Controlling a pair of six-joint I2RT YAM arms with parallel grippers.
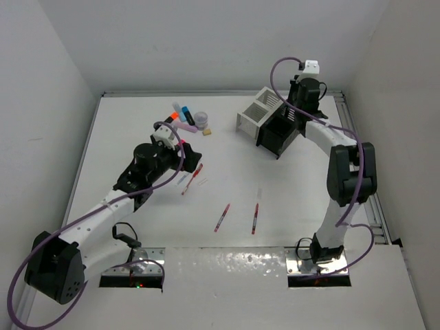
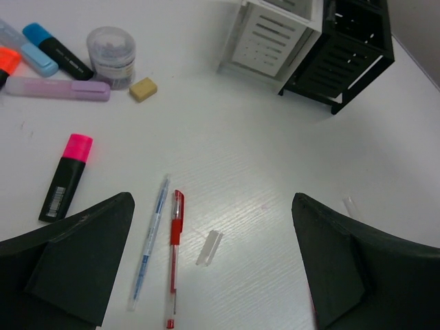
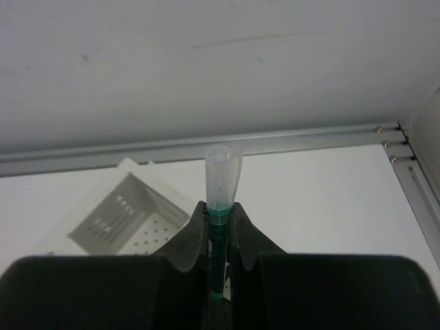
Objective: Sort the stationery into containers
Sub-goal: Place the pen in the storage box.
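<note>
Nearest the arm bases, one red pen [image 1: 221, 218] and a second red pen [image 1: 255, 218] are lying on the surface [image 1: 289, 189], near-left of the black box [image 1: 278, 134]. Farther on, still well left of that box, the left end effector [image 2: 210, 203] is hanging with its fingers [image 2: 82, 254] spread wide apart, gripping nothing. Under it a third red pen [image 2: 174, 254] is lying just beside a clear pen [image 2: 150, 242], with a small clear cap [image 2: 209, 247] close by. Beyond them, a pink-capped black highlighter [image 2: 65, 180] is resting alone. Farther still from the bases, the tan eraser [image 2: 143, 89], small clear tub, pale purple highlighter [image 2: 58, 88] and blue-capped highlighter [image 2: 58, 51] are clustering far-left of the black box. The white box [image 1: 256, 113] is sitting joined to the black box's left side. Over the black box, the right end effector [image 3: 218, 216] is clamping a green pen [image 3: 221, 179], upright, its clear cap on top.
</note>
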